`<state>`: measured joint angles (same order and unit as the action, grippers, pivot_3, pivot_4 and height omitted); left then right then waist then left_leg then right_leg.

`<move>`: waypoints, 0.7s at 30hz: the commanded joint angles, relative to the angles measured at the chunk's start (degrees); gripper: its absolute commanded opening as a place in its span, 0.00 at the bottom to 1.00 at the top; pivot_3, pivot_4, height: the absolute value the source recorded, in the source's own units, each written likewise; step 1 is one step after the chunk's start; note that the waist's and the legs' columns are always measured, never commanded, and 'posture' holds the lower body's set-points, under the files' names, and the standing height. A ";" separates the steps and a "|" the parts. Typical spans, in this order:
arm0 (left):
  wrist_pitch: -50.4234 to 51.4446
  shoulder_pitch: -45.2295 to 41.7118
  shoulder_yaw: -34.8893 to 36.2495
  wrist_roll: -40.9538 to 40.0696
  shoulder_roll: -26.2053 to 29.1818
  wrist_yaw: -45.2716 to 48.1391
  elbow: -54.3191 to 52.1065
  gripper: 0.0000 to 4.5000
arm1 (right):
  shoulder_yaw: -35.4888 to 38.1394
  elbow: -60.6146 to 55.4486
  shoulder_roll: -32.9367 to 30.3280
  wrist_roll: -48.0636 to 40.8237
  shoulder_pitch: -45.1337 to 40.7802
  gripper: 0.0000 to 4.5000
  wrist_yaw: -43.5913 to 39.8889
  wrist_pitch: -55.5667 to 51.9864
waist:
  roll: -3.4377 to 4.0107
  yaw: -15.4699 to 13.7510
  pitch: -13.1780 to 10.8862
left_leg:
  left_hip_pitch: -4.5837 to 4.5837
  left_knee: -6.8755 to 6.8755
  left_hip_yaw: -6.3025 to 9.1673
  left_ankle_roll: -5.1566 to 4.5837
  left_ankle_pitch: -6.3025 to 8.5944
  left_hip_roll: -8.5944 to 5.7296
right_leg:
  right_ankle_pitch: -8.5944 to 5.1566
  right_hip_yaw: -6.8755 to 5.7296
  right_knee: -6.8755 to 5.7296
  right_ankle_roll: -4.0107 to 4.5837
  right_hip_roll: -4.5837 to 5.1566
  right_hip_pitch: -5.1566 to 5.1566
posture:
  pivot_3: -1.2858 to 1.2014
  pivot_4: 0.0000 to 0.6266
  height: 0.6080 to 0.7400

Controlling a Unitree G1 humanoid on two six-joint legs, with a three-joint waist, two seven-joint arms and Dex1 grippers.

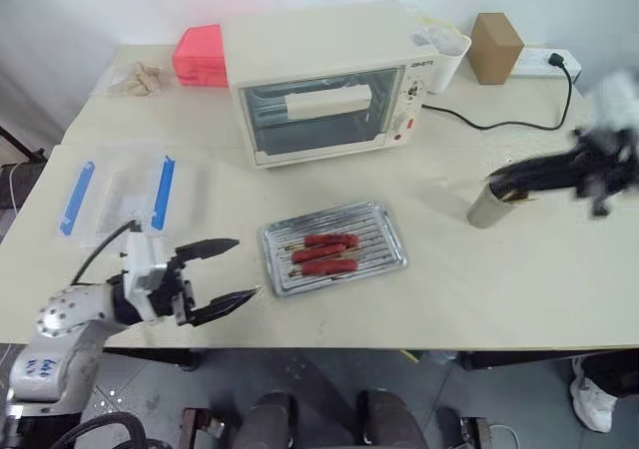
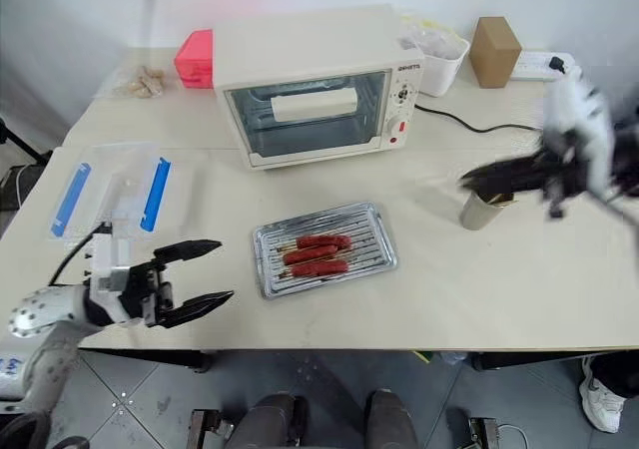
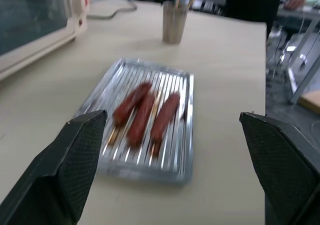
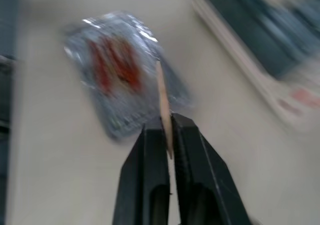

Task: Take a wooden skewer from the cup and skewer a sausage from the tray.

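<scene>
Right gripper [image 4: 167,122] is carrying a wooden skewer [image 4: 163,102], its jaws clenched on it, above the tabletop [image 1: 479,289] near the cup [image 1: 489,206].

The pick looks done; the spearing is not yet begun. Three sausages, the nearest sausage [image 1: 321,266] among them, are lying in the tray [image 1: 384,256]. Next, the tip needs lining up end-on with one. The left gripper [image 1: 228,269] is waiting beside the tray, jaws released.
</scene>
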<state>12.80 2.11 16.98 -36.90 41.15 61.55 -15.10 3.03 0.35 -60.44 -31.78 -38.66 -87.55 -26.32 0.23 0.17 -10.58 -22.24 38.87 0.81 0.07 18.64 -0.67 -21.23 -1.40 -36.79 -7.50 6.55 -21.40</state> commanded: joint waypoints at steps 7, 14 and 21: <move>7.13 -1.02 0.21 -7.13 1.32 0.68 -6.69 1.00 | -2.97 -9.93 17.29 -5.59 4.25 0.01 8.12 0.15 | -0.33 -0.06 0.10 | -0.05 0.15 0.26 0.00 0.01 -0.07 | 0.00 0.10 -0.06 0.00 0.08 0.10 | 0.52 0.24 1.00; 15.51 -4.92 -2.01 -14.84 -2.07 -4.59 -10.27 1.00 | -6.49 -9.81 23.15 -4.00 5.41 0.01 8.69 2.28 | -0.33 0.05 0.10 | -0.05 0.15 0.23 0.00 0.01 -0.08 | 0.00 0.13 -0.12 0.00 0.03 0.04 | 0.52 0.24 1.00; 18.67 -6.40 -3.92 -15.43 -1.16 -3.26 -10.26 1.00 | -7.96 -9.82 25.64 -3.79 4.73 0.01 8.21 2.64 | -0.33 0.10 0.10 | -0.03 0.13 0.22 0.01 0.01 -0.07 | 0.00 0.12 -0.12 0.00 -0.01 0.03 | 0.52 0.24 1.00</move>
<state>31.31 -3.78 13.11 -51.67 39.30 57.67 -24.07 -5.29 -8.34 -35.08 -34.62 -32.78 -79.04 -23.97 -0.10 0.27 -10.49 -22.28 39.00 1.04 0.08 18.65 -0.74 -21.23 -1.29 -36.91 -7.50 6.53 -21.37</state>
